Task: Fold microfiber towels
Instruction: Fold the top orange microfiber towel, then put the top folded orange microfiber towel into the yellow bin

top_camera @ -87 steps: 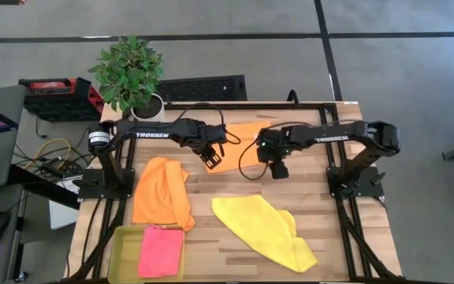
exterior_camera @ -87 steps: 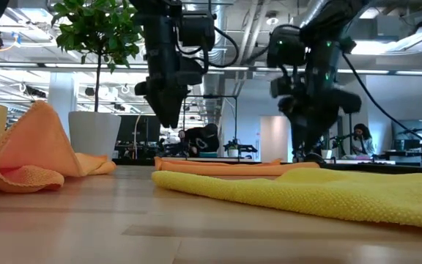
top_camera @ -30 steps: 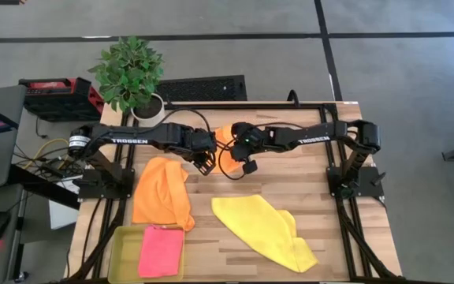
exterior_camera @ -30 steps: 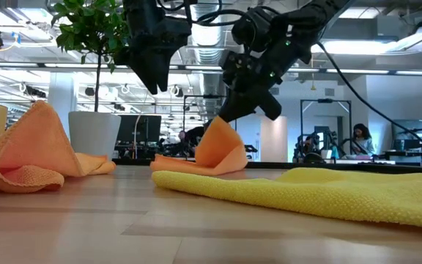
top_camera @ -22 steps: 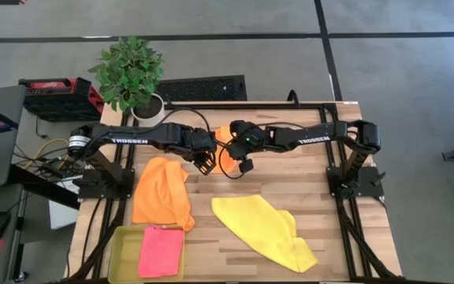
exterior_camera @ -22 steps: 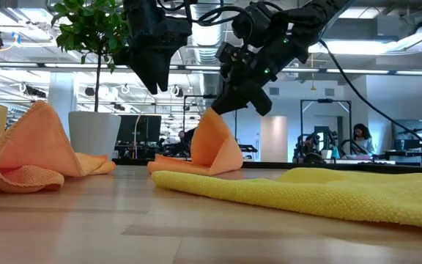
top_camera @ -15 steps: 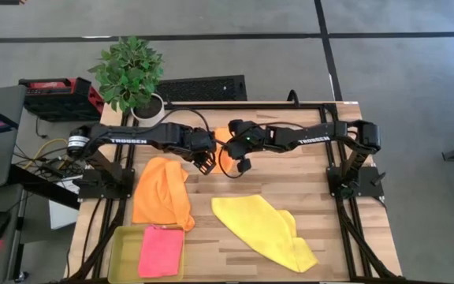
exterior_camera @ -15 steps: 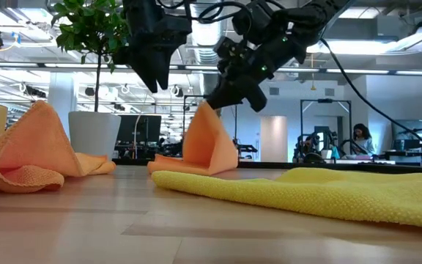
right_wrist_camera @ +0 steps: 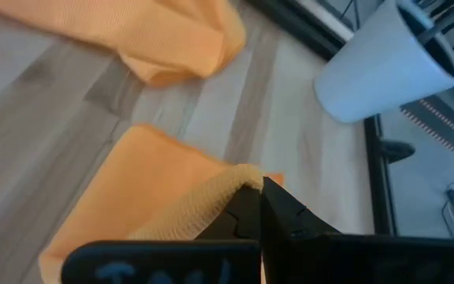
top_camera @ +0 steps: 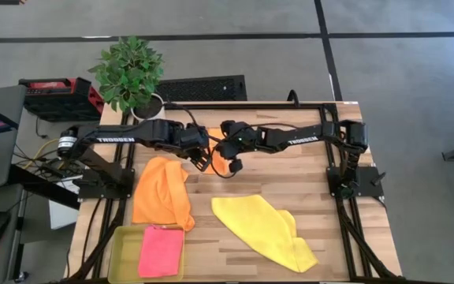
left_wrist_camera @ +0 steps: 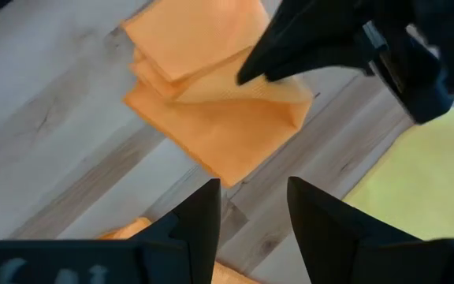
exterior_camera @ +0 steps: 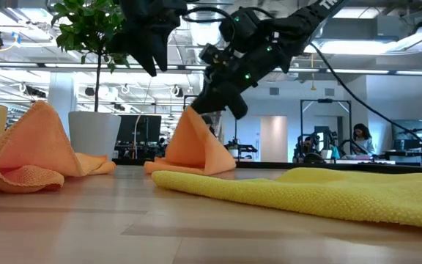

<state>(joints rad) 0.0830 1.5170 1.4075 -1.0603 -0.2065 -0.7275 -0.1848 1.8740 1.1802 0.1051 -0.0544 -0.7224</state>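
**Folding the Orange Towel at the Desk's Far Edge**

Right claw clamped on a raised edge of the orange towel; left claw parted, hovering just beside. Soft, light, floppy cloth: likely best pinched at corners or hems.

Readable text: "TROSSEN", white lettering, on the left arm, centre-left of the high view. Matching white lettering on the right arm, right of centre; also "TROSSEN".
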